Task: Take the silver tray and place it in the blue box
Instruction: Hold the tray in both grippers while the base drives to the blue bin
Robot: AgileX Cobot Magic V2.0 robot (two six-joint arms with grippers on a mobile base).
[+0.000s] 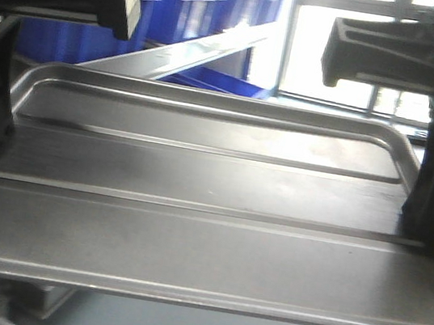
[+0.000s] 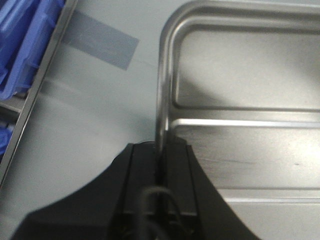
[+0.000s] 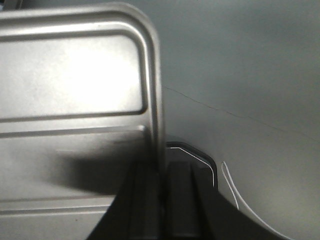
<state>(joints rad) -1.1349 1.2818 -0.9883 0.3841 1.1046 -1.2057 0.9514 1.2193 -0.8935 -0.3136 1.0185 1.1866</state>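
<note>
Hanging between left gripper (image 2: 161, 148) and right gripper (image 3: 163, 168): silver tray (image 1: 214, 178), rims pinched.

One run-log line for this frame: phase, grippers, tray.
phase: bimanual hold | left gripper: shut on silver tray, left rim | right gripper: shut on right rim | tray: held aloft, roughly level

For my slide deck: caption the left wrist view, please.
Left gripper pinching the silver tray by its side rim over a grey floor.
</note>
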